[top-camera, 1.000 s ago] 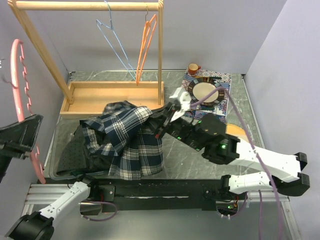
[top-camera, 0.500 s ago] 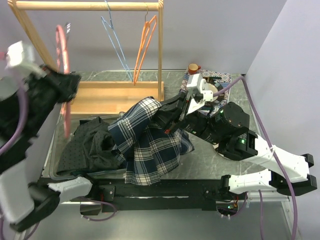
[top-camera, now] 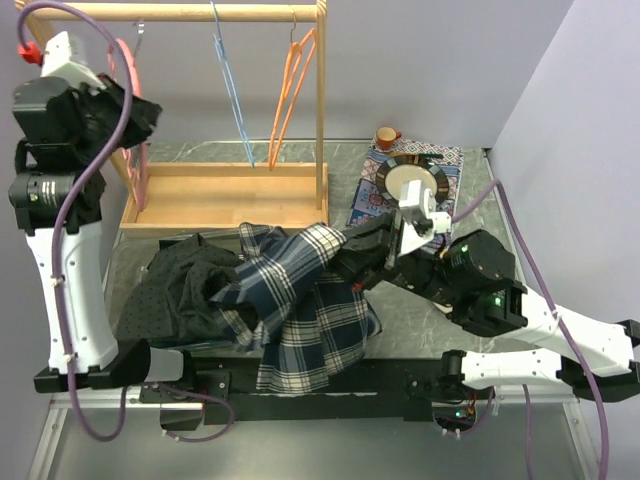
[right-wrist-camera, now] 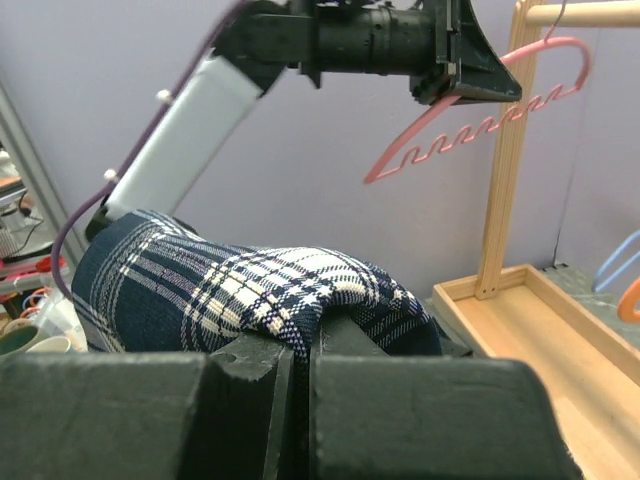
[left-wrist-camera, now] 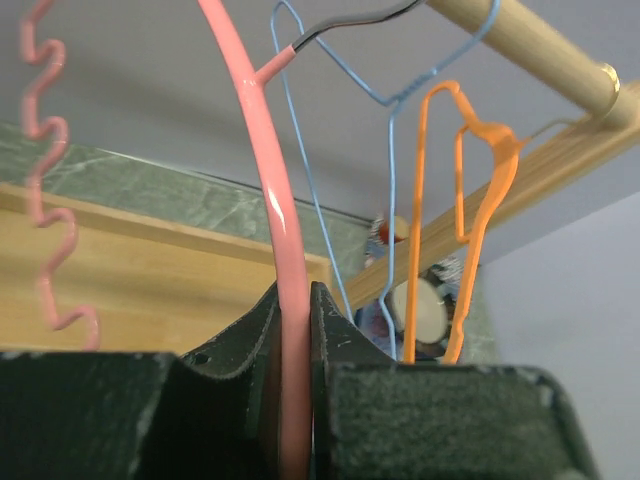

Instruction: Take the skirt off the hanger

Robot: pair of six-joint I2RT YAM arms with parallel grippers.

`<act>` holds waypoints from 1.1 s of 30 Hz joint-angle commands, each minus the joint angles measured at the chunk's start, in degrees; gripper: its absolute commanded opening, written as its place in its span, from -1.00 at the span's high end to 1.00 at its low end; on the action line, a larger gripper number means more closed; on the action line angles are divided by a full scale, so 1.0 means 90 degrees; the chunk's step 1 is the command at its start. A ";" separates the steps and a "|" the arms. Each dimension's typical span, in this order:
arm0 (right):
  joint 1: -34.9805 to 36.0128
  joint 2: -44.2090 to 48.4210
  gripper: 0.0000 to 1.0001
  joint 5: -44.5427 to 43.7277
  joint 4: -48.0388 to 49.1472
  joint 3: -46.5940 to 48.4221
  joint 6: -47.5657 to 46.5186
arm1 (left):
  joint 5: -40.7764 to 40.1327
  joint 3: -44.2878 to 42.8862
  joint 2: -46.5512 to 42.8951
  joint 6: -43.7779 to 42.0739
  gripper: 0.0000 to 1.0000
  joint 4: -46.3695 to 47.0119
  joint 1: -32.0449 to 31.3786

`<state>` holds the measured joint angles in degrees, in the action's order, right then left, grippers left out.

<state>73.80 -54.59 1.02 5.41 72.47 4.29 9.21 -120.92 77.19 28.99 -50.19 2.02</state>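
The navy and white plaid skirt (top-camera: 305, 295) hangs in the air from my right gripper, off the hanger, with one fold lifted toward the right. My right gripper (top-camera: 352, 262) is shut on that fold; in the right wrist view the skirt (right-wrist-camera: 250, 285) bulges over the closed gripper (right-wrist-camera: 305, 345). The pink hanger (top-camera: 138, 178) hangs bare at the rack's left end, and my raised left gripper (top-camera: 125, 95) is shut on it. Seen from the left wrist, the pink hanger (left-wrist-camera: 270, 190) runs between the left gripper (left-wrist-camera: 297, 300) fingers, and its hook reaches up to the wooden rod (left-wrist-camera: 520, 45).
A dark dotted garment (top-camera: 180, 290) lies left of the skirt. The wooden rack (top-camera: 180, 12) with its base tray (top-camera: 220, 195) carries a blue hanger (top-camera: 235, 100) and an orange hanger (top-camera: 290, 85). A plate (top-camera: 410, 180) on a patterned mat and a red cup (top-camera: 386, 136) sit at the back right.
My left arm swung across from the left to the rack's left end, carrying the pink hanger. My right gripper carried the skirt's fold to the right and nearer.
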 commanded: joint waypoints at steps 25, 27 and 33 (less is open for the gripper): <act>0.0023 0.0968 1.00 0.0102 0.0981 -0.0415 0.0138 | 0.4290 0.0037 0.1696 0.2013 0.98 0.4024 0.2178; 0.0023 0.0948 1.00 0.0073 0.0893 -0.0405 0.0031 | 0.4201 0.0125 0.1881 0.2100 0.99 0.4276 0.2187; 0.0032 0.0870 1.00 -0.0074 0.1020 -0.0542 -0.0057 | 0.4289 -0.0002 0.2390 0.2180 0.98 0.4308 0.2187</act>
<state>73.80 -47.48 1.54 6.87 67.70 4.99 48.07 -118.69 97.01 48.31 -16.10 21.43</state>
